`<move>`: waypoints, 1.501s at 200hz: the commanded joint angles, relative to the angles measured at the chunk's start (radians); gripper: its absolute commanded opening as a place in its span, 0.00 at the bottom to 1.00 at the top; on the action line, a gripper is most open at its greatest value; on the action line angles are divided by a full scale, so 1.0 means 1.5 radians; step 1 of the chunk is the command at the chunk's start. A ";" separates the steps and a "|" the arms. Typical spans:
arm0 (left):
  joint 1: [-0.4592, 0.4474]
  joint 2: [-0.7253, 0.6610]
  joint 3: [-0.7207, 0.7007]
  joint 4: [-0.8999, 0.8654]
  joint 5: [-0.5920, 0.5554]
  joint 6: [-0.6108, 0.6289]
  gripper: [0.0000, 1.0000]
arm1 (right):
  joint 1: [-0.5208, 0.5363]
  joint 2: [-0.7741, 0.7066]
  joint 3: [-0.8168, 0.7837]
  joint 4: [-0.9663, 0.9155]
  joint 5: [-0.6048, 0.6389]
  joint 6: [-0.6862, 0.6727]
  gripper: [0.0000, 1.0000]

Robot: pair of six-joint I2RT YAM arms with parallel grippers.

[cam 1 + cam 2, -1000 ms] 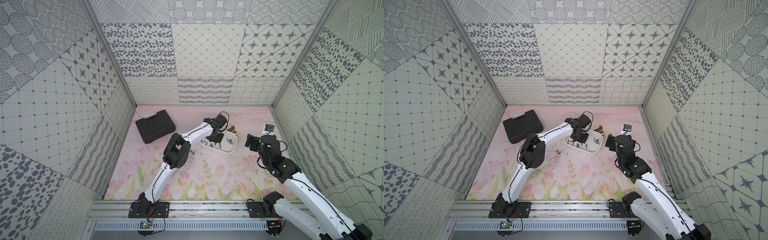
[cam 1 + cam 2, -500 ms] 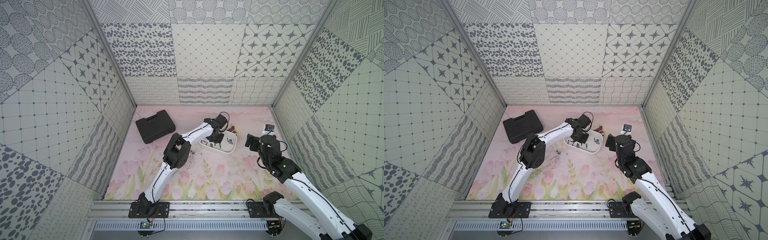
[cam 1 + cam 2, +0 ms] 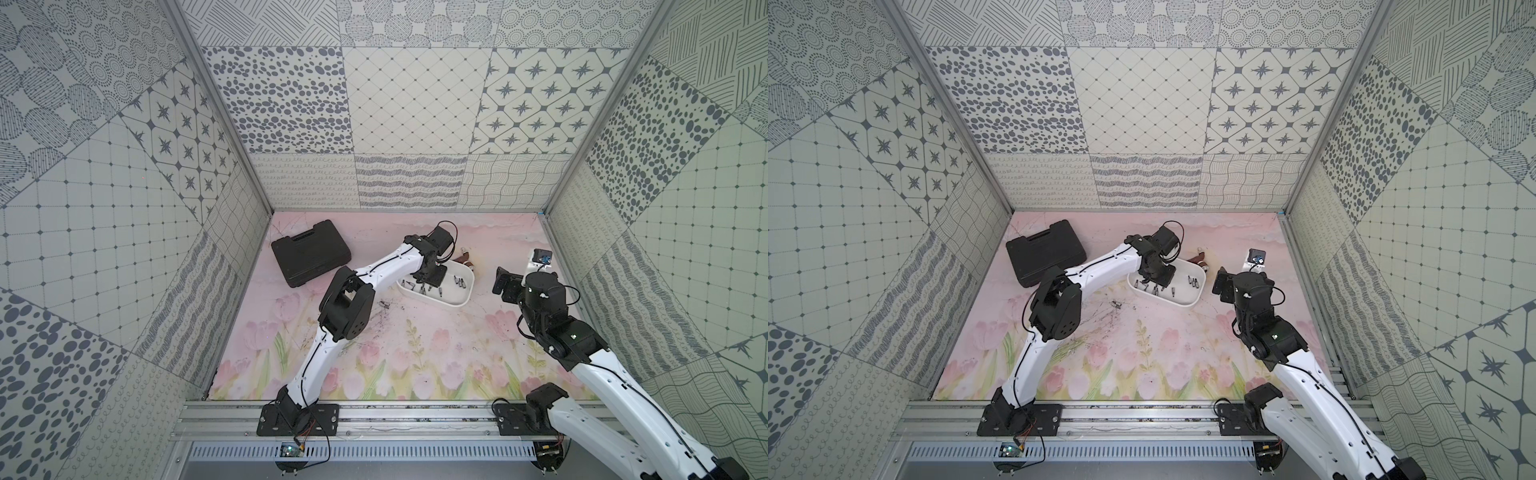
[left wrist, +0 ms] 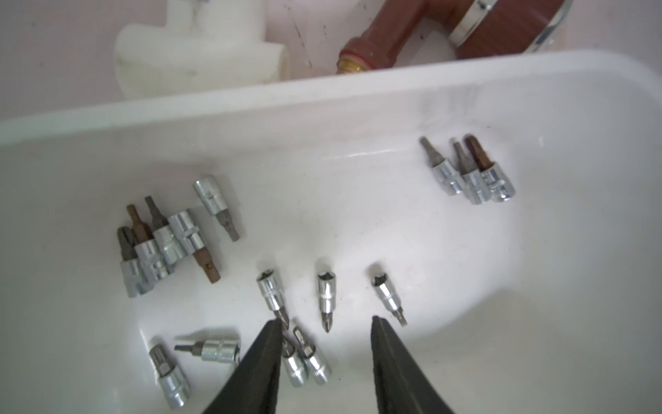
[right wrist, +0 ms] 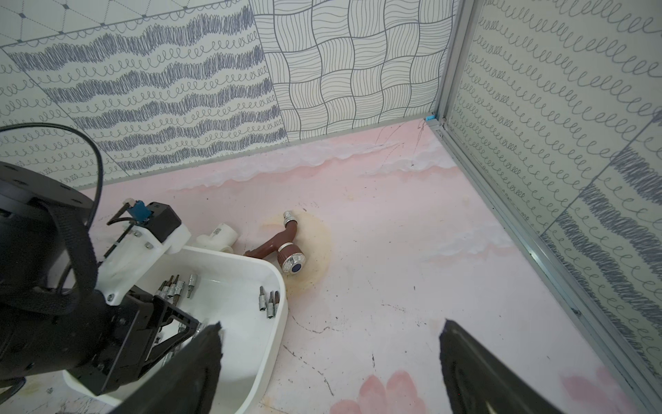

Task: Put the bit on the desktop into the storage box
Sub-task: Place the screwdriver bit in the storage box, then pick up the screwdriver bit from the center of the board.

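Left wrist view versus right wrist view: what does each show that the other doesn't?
Left wrist only: the left gripper seen from within, parted and empty above loose bits. Right wrist only: the right gripper, wide open and empty, and the enclosure's patterned walls. Both: the storage box with bits inside, the brown tap and white pipe fitting outside it.

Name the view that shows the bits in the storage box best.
Left wrist view: the bits lie close and sharp in the storage box. Both top views show specks; right wrist view shows a few.
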 commanded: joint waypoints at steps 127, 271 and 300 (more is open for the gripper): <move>0.072 -0.463 -0.480 0.283 0.018 -0.117 0.78 | -0.002 0.109 0.110 0.001 -0.281 -0.059 0.97; 0.290 -0.673 -0.794 0.375 0.060 -0.280 0.88 | 0.190 0.353 0.274 -0.098 -0.279 -0.161 0.95; 0.328 -0.678 -0.826 0.384 0.074 -0.321 0.89 | 0.231 0.415 0.313 -0.109 -0.283 -0.185 0.92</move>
